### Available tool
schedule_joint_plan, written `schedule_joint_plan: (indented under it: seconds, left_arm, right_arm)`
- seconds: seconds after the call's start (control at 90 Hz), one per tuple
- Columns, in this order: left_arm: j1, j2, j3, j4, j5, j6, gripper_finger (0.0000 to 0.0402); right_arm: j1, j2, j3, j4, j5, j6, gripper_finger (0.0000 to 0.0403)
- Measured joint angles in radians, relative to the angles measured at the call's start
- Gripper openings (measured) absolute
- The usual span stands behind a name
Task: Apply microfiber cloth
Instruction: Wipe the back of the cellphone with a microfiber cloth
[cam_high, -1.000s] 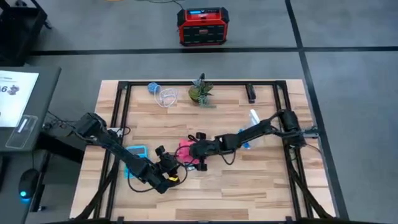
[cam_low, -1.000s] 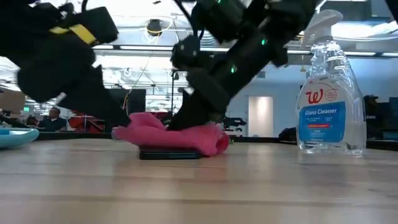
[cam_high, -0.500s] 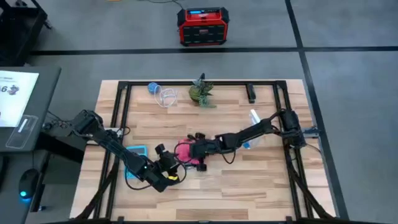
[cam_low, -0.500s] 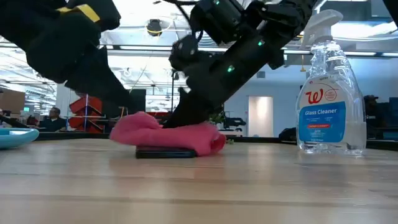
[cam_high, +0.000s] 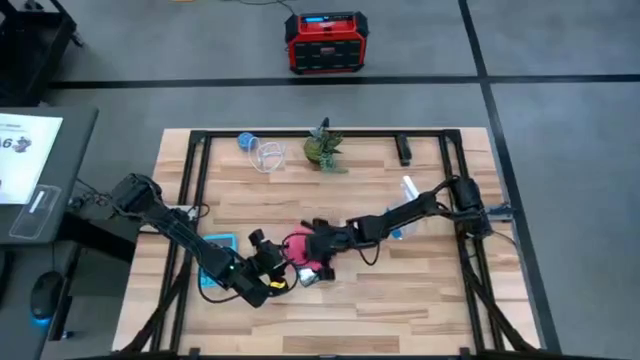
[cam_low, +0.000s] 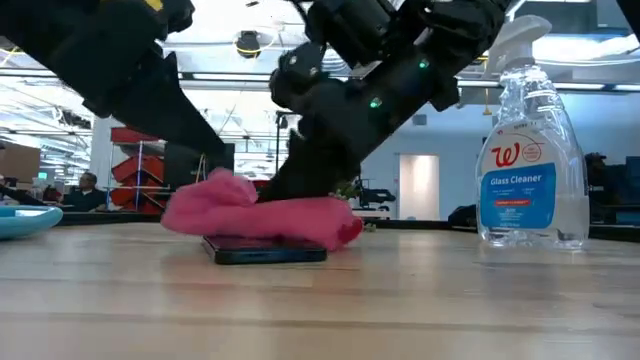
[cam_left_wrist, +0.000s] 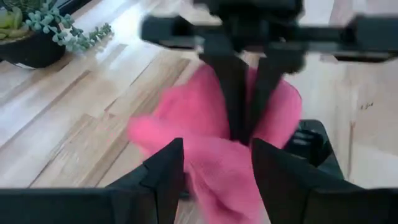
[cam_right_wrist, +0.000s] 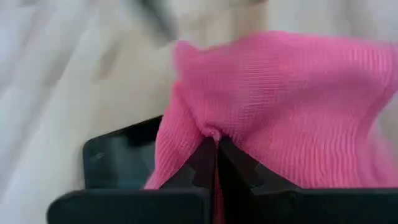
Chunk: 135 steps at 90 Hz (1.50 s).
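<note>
Watching from the side of the table, the setup makes sense: the right gripper (cam_right_wrist: 216, 163) has its two fingers pressed together on a fold of the microfiber cloth (cam_low: 262, 212), bunching it up so the pink fabric drapes directly under and around the fingertips and sits on top of the black phone (cam_low: 266, 250), which lies flat on the table (cam_low: 400, 300). Pinching a ridge like that looks to me like the way to drag the cloth over the glass without it slipping free. The left gripper (cam_left_wrist: 214, 163) is right up against the other side of the cloth, fingers spread with pink fabric between them, not clamped on anything, so my guess is it's there to steady the phone or catch the cloth edge. Glass cleaner bottle (cam_low: 530, 150) stands well off behind the right arm, out of the wiping path, and the light blue calculator (cam_high: 218, 246) is behind the left gripper.
</note>
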<state>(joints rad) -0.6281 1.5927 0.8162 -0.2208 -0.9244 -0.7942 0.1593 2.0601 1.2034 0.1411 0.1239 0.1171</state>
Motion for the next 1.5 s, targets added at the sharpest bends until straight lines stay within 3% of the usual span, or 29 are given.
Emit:
schedule_joint_plan:
  seconds: [0.111,0.222,0.411,0.611,0.756,1.022,1.133,1.267,1.5]
  left_arm:
    - [-0.001,-0.041,0.000,-0.001,-0.007,-0.003,0.0162]
    - [-0.006,-0.077,0.000,-0.026,-0.018,-0.002,0.0162]
    - [-0.014,-0.088,0.000,-0.056,-0.028,-0.036,0.0162]
    - [-0.015,-0.092,0.000,-0.053,-0.026,-0.099,0.0162]
    - [-0.024,-0.095,0.000,-0.051,-0.026,-0.115,0.0162]
    - [-0.040,-0.107,0.000,-0.049,-0.026,-0.163,0.0162]
    - [-0.029,-0.140,0.000,-0.028,-0.031,-0.162,0.0162]
    - [-0.016,-0.213,0.000,-0.030,-0.031,-0.095,0.0162]
    - [0.019,-0.393,-0.001,-0.055,-0.028,0.068,0.0162]
  right_arm:
    - [0.017,-0.053,-0.002,-0.043,0.296,0.027,0.0000]
    - [0.042,-0.152,-0.001,-0.112,0.371,-0.014,0.0000]
    - [0.112,-0.320,0.000,-0.370,0.312,-0.043,0.0000]
    - [0.209,-0.383,-0.013,-0.618,0.087,0.034,0.0000]
    - [0.270,-0.396,-0.140,-0.586,-0.016,0.118,0.0000]
    - [0.348,-0.472,-0.441,-0.432,-0.013,0.378,0.0000]
    - [0.378,-0.578,-0.556,-0.323,-0.004,0.443,0.0000]
    - [0.385,-0.725,-0.659,-0.314,0.005,0.516,0.0008]
    - [0.379,-1.000,-0.700,-0.359,0.007,0.434,0.0084]
